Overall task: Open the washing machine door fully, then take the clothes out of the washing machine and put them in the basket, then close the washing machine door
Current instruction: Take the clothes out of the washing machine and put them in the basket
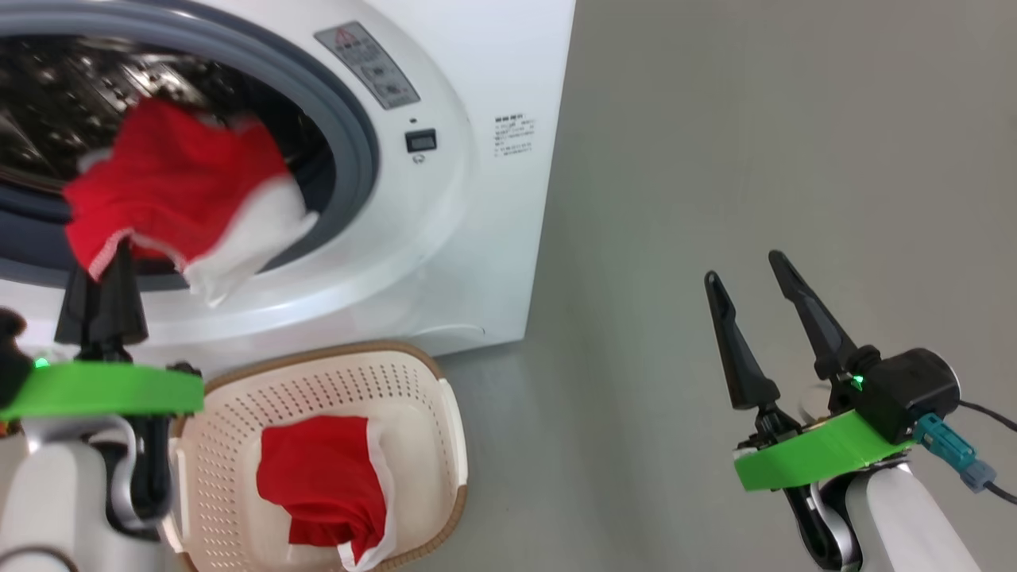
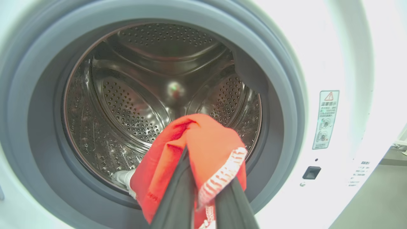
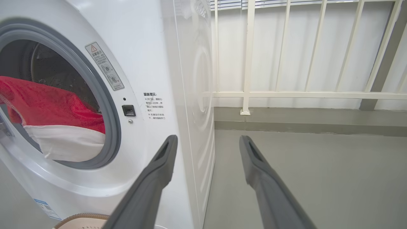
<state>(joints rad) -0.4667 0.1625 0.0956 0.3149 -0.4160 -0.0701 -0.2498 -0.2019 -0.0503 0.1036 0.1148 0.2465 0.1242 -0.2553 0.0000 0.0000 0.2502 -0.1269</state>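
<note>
The white washing machine (image 1: 469, 206) stands with its mouth uncovered; its door is out of view. My left gripper (image 1: 111, 254) is shut on a red and white garment (image 1: 179, 195) that hangs in front of the grey ring, just outside the drum. In the left wrist view the red garment (image 2: 203, 149) drapes over my shut fingers (image 2: 179, 194), with the bare steel drum (image 2: 133, 105) behind. Another red garment (image 1: 326, 477) lies in the cream basket (image 1: 238, 413) on the floor below the mouth. My right gripper (image 1: 751, 274) hangs open over the floor, right of the machine.
Grey floor (image 1: 755, 159) stretches to the right of the machine. A white railing (image 3: 305, 94) stands along a low kerb behind it. The basket rim (image 3: 81, 218) sits close against the machine's lower front.
</note>
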